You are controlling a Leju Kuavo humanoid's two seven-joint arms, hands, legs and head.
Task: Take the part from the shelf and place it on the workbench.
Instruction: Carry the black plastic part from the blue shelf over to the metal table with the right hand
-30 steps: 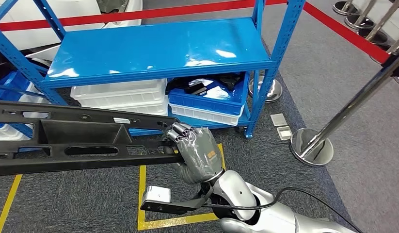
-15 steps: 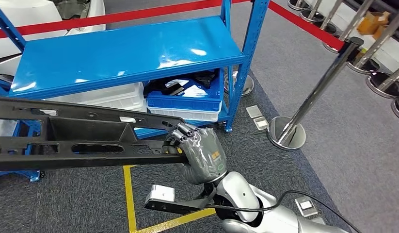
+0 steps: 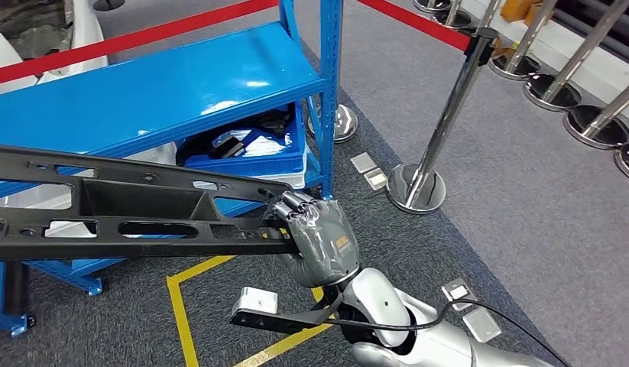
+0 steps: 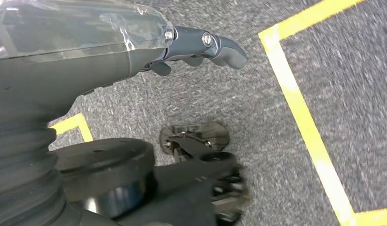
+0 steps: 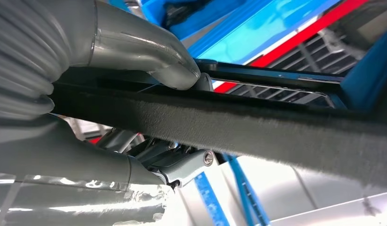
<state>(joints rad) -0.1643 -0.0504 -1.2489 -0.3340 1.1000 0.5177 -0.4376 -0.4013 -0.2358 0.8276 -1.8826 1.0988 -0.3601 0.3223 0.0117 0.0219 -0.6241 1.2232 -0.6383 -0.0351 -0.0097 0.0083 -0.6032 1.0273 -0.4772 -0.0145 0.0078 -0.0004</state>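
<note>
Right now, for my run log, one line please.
right hand: grips long black plastic frame part | blue metal shelf: behind | left hand: holds nothing

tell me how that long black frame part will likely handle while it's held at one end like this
The black frame part looks stiff: it runs straight with no visible sag. The open cutouts suggest it is fairly light for its length. Held by the right hand at one end, it may tend to swing or twist.

Right hand [image 5: 88,136] gripped long black felt-edged plastic part [image 5: 257,132], thick grey thumb [image 5: 149,56] pressed on its edge. Behind: glossy blue metal shelf [image 5: 248,37], red strip [image 5: 323,28], blurred.
</note>
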